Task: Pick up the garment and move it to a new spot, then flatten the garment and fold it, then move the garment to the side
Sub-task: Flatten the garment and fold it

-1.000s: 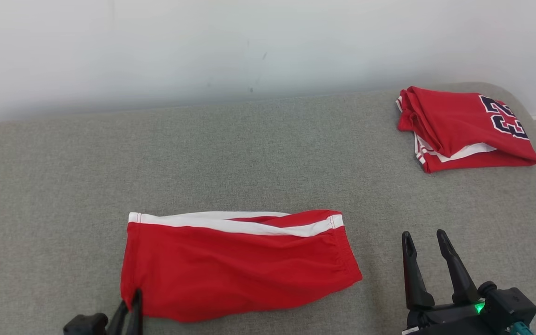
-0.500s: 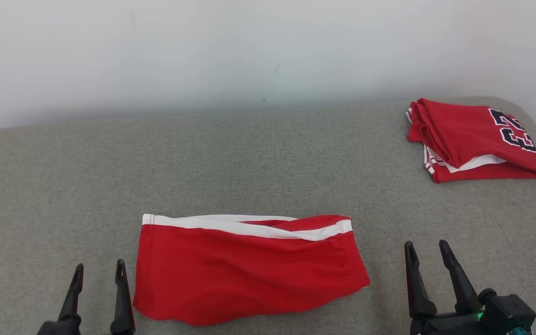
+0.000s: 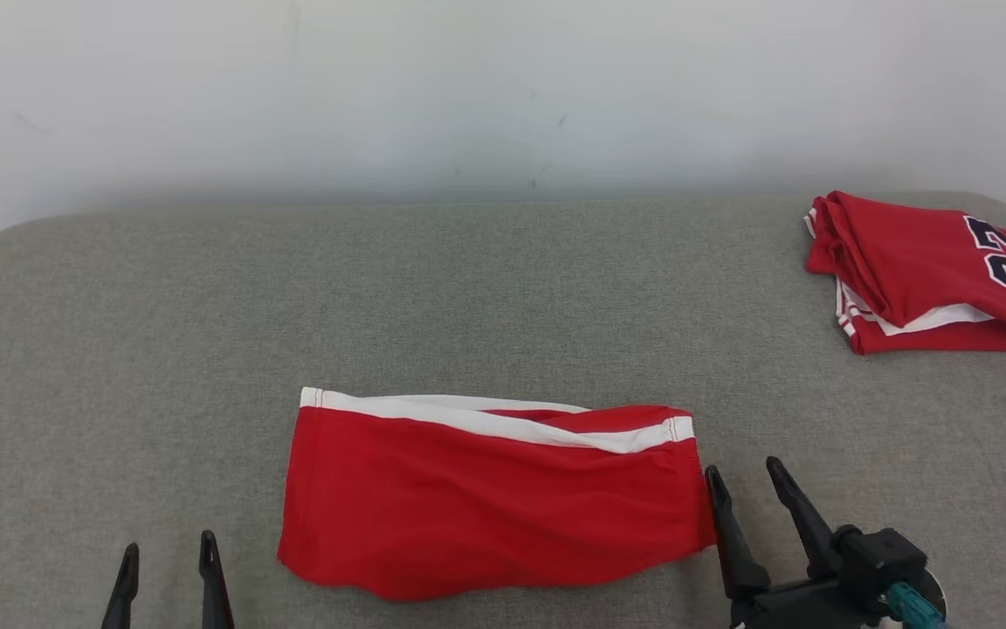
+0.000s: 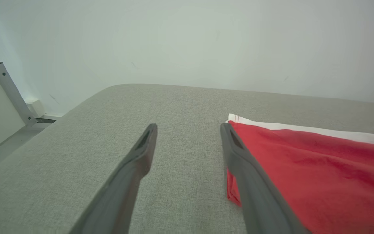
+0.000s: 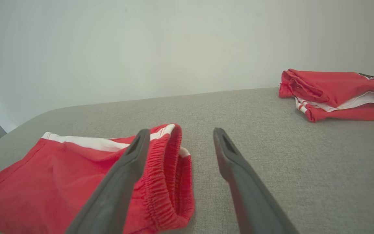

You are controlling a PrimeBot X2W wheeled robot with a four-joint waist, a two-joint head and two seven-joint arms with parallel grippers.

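Garment flat, right tool beside its edge

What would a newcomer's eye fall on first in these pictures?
The bright red garment with a white band, lying folded mid-front on the grey surface. Next, the folded red jersey with dark numerals at the far right corner. The left hand and right hand flank the garment, both open.

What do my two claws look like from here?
Both the left claw and right claw have two long, dark, tapering fingers, each with a slotted recess near its tip. The right one rises from a black blocky housing carrying a teal connector.
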